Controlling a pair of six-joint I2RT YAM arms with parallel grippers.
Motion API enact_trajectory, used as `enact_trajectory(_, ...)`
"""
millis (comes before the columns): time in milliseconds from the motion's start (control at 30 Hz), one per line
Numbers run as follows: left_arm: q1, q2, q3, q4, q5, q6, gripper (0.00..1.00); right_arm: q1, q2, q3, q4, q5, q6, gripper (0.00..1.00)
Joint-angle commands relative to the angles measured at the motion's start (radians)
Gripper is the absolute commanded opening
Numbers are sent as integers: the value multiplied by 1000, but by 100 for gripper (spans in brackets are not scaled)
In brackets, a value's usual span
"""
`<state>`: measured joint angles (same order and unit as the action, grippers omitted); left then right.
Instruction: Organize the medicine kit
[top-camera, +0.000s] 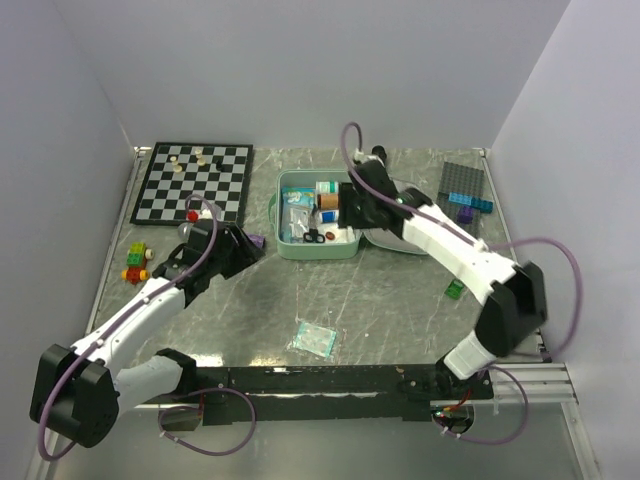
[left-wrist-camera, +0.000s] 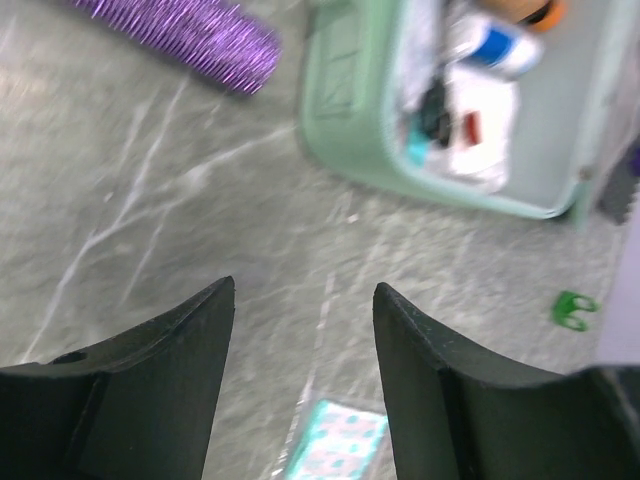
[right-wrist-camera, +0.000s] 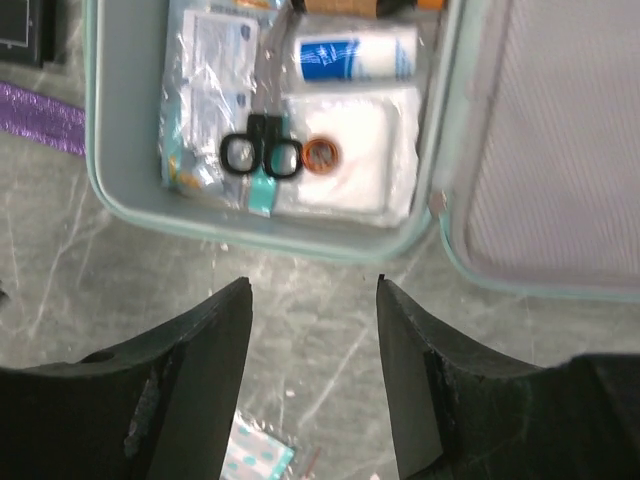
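Medicine kit lay open mid-table, lid flopped right, leaving tray reachable from above. Scissors, bottle, gauze packed inside. Right fingers spread, empty, hovering over kit's near edge. Left fingers spread, empty, above bare table. Teal packet lay loose nearby, likely next pick.
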<state>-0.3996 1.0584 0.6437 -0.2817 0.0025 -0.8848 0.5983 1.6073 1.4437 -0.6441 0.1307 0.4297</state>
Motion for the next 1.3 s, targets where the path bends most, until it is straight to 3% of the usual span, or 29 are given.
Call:
enact_trajectory(0, 4, 25, 80, 35, 17, 0, 62, -2, -102, -193, 109, -11, 47, 60)
enact_trajectory(200, 4, 8, 57, 19, 13, -8, 62, -6, -150, -385, 243, -45, 119, 64)
enact_trajectory(433, 4, -75, -18, 24, 14, -40, 62, -31, -156, -465, 432, -85, 227, 78)
enact_trajectory(633, 4, -72, 8, 50, 1, -28, 64, -37, -106, -390, 405, -71, 228, 79)
enact_trajectory(833, 4, 154, 192, 49, -105, 58, 76, -37, -187, -448, 382, -62, 213, 78)
enact_trajectory(1267, 4, 558, 416, 92, -56, 133, 71, -35, -474, -664, 331, -125, 155, 77)
